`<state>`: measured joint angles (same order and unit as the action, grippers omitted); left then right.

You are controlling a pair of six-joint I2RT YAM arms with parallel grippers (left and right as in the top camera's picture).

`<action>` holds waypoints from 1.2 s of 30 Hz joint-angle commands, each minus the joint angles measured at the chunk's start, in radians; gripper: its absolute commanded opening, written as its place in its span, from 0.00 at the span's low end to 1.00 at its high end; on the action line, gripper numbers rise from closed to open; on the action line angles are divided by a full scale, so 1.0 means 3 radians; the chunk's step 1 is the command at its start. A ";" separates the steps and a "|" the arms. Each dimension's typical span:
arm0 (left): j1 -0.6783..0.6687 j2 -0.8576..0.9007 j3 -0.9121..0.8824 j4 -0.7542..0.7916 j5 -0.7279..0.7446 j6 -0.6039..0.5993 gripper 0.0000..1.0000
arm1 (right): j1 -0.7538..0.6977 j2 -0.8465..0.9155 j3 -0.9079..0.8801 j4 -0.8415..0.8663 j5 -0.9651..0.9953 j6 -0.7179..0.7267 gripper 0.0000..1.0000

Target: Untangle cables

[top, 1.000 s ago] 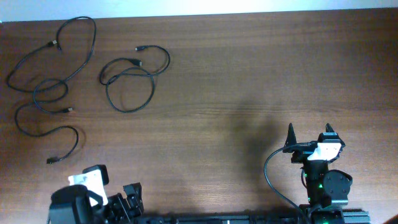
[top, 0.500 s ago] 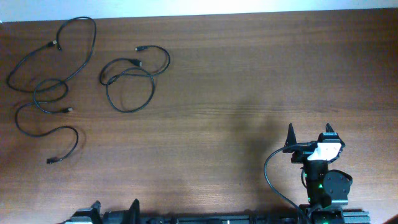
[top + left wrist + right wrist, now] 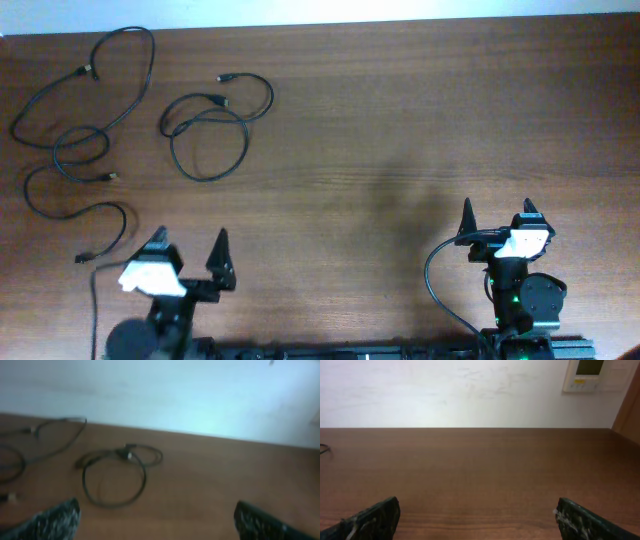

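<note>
The left gripper point(image 3: 190, 238) stands with its two fingers spread wide and nothing between them, high above the near edge of the wooden table point(image 3: 400, 120). Its wrist view is blurred, yet the gap between the two dark fingertips is plain there too.

Ahead of this gripper and well apart from it lies a looped cable point(image 3: 207, 180), a thin black cord curled into a rough ring, with a second, smaller loop beyond it and two small plug tips at its far side. From the wrist it sits ahead and a little left of centre.

Further ahead and off to the gripper's left, a long cable point(image 3: 152, 48) sprawls in wide curves toward the far left corner of the table. Nearer, a third cable point(image 3: 122, 225) bends round in a hook, and its plug end lies well below the gripper's left finger without touching it. These two cords come together in a small loop; I cannot tell whether they cross or only lie side by side.

The right gripper point(image 3: 497, 215) is likewise spread wide and holds nothing. All the cables lie well apart from it, far over on its left. Bare wood stretches ahead of it to a white wall with a small wall panel point(image 3: 590, 375).
</note>
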<state>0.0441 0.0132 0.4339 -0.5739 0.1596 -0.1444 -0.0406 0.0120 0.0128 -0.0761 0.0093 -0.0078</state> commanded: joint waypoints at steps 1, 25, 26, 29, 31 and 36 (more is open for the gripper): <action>-0.0014 -0.0024 -0.0572 0.0468 -0.0023 0.0317 0.99 | -0.0022 -0.0028 -0.0024 -0.0017 -0.0015 -0.0023 0.99; -0.0014 -0.0027 -0.1419 0.1677 -0.0161 0.0937 0.99 | -0.0022 -0.0028 -0.0024 -0.0017 -0.0015 -0.0024 0.99; -0.0014 -0.0028 -0.1419 0.1677 -0.0161 0.0937 0.99 | -0.0022 -0.0028 -0.0024 -0.0017 -0.0015 -0.0024 0.99; -0.0014 -0.0027 -0.1419 0.1677 -0.0161 0.0937 0.99 | -0.0022 -0.0028 -0.0024 -0.0017 -0.0015 -0.0024 0.99; -0.0014 -0.0027 -0.1419 0.1677 -0.0161 0.0937 0.99 | -0.0022 -0.0028 -0.0024 -0.0017 -0.0015 -0.0023 0.99; -0.0014 -0.0024 -0.1419 0.1676 -0.0161 0.0937 0.99 | -0.0022 -0.0028 -0.0024 -0.0017 -0.0015 -0.0023 0.99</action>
<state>0.0441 0.0124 0.0185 -0.0769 0.1223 0.1165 -0.0406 0.0120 0.0128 -0.0761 0.0067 -0.0082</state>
